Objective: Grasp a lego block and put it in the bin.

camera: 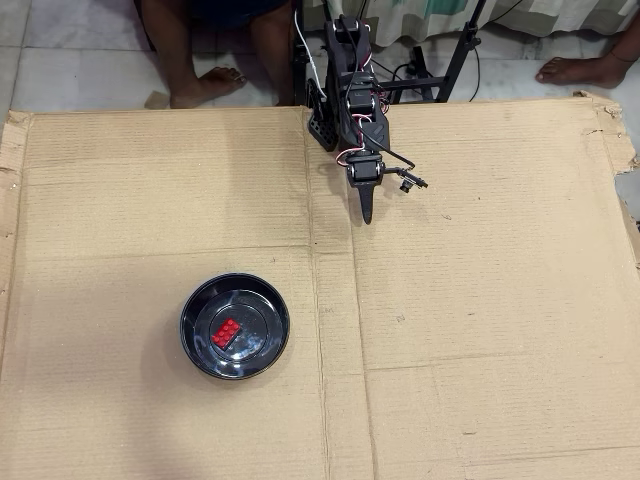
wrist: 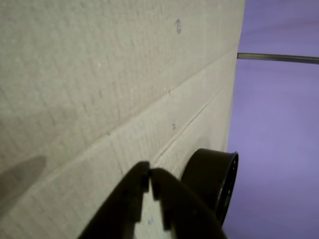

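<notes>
The lego block (camera: 225, 332) lies in the bin (camera: 196, 345) — gripper (wrist: 150, 175) clenched, seemingly empty.

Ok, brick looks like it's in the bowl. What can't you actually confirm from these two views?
- Lego block: the wrist view shows only the outer wall of the bin, not the inside; only the overhead view shows the block.
- Block's studs: too small to count overhead.
- Gripper: tips nearly meet; lower fingers cut off by the wrist view's bottom edge, and overhead it is one dark shape.
</notes>
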### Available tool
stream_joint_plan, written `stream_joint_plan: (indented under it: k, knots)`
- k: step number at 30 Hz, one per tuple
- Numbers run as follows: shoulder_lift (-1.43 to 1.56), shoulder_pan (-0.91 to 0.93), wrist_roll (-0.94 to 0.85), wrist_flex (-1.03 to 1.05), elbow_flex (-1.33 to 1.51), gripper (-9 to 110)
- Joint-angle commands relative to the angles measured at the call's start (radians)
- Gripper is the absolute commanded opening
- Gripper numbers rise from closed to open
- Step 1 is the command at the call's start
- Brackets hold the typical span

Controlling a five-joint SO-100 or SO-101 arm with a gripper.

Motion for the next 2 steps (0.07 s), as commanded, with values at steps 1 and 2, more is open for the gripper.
stream_joint_plan:
  k: [1, 2]
  knots:
    - [0.012, 0.012, 0.002, 0.003, 0.014, 0]
    - [0.012, 0.012, 0.002, 0.003, 0.014, 0]
